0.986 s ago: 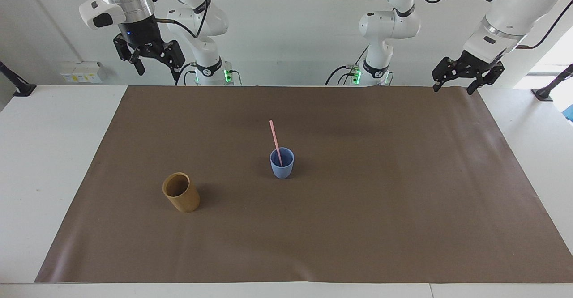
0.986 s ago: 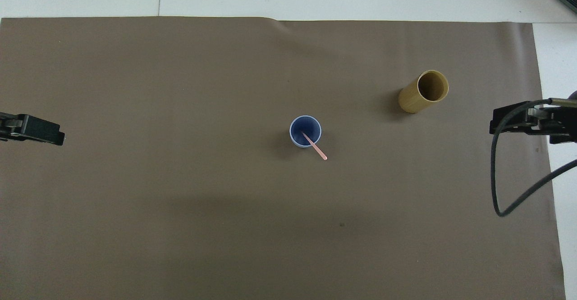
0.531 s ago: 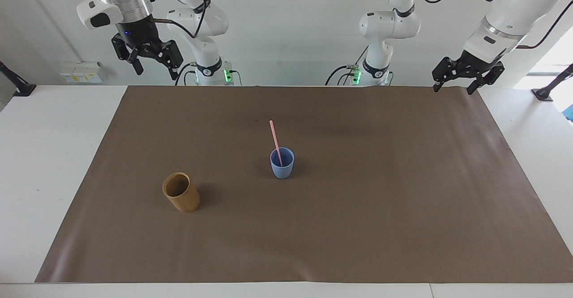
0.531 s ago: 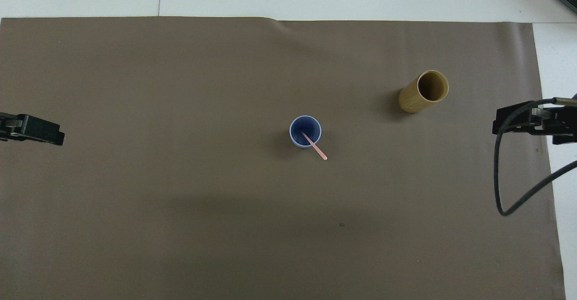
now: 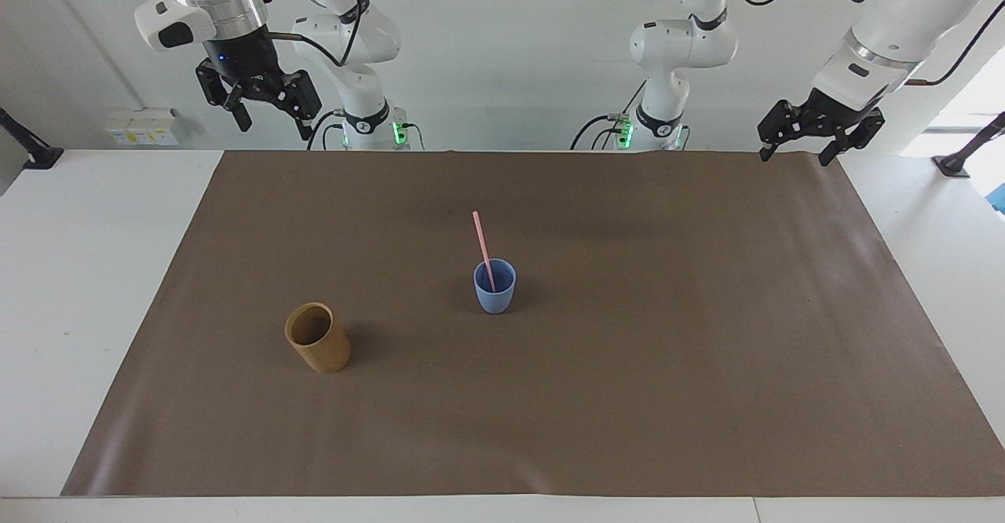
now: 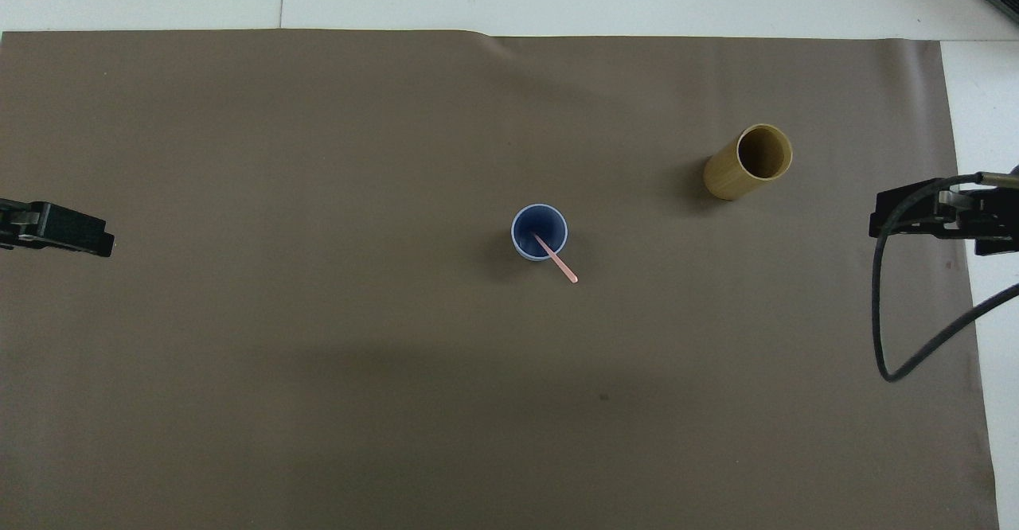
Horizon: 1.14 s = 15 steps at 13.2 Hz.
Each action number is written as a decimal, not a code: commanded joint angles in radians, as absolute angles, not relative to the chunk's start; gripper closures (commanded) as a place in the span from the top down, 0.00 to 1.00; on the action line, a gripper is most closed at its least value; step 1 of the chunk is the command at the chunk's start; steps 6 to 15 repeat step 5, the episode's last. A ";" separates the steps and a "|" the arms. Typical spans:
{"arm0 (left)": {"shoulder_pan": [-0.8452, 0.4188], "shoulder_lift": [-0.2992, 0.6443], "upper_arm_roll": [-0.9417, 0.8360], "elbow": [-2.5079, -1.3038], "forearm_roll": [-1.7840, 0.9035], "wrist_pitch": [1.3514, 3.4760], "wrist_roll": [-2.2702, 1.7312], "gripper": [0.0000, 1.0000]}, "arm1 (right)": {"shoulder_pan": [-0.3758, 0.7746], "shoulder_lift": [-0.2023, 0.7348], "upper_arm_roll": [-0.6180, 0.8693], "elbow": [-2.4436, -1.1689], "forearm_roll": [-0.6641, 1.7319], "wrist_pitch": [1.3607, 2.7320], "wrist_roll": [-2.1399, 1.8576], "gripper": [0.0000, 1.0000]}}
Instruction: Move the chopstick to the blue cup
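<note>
The blue cup [image 5: 495, 287] stands upright in the middle of the brown mat. The pale-pink chopstick [image 5: 481, 244] stands in it, leaning on the rim with its top tilted toward the robots. Both also show in the overhead view, the cup [image 6: 539, 231] and the stick [image 6: 557, 261]. My right gripper [image 5: 273, 122] hangs open and empty, high over the mat's edge nearest the robots at the right arm's end; its tip shows in the overhead view [image 6: 884, 218]. My left gripper [image 5: 794, 157] is open and empty over the mat's corner at the left arm's end [image 6: 95, 237].
A tan-brown cylindrical cup [image 5: 317, 338] stands empty on the mat [image 5: 628, 397], farther from the robots than the blue cup and toward the right arm's end; it also shows in the overhead view [image 6: 748, 161]. A black cable [image 6: 884, 339] loops below the right gripper.
My right gripper has risen a little and drawn slightly back toward its end of the table, then stopped. The left arm, the cups and the chopstick have not moved.
</note>
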<state>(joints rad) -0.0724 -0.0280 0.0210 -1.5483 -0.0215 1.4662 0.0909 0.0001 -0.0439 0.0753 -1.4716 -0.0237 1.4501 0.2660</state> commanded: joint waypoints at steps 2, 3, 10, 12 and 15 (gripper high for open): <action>-0.057 -0.043 0.011 -1.551 -0.025 1.454 0.081 1.00 | -0.014 -0.061 0.080 -1.489 -0.012 1.434 0.239 1.00; -0.057 -0.043 0.011 -1.551 -0.025 1.454 0.081 1.00 | -0.014 -0.063 0.080 -1.494 -0.014 1.433 0.239 1.00; -0.057 -0.043 0.011 -1.552 -0.025 1.454 0.081 1.00 | -0.015 -0.063 0.080 -1.494 -0.014 1.433 0.239 1.00; -0.057 -0.043 0.011 -1.552 -0.025 1.454 0.081 1.00 | -0.015 -0.063 0.080 -1.494 -0.014 1.433 0.239 1.00; -0.057 -0.043 0.011 -1.552 -0.025 1.454 0.081 1.00 | -0.015 -0.063 0.080 -1.494 -0.014 1.433 0.239 1.00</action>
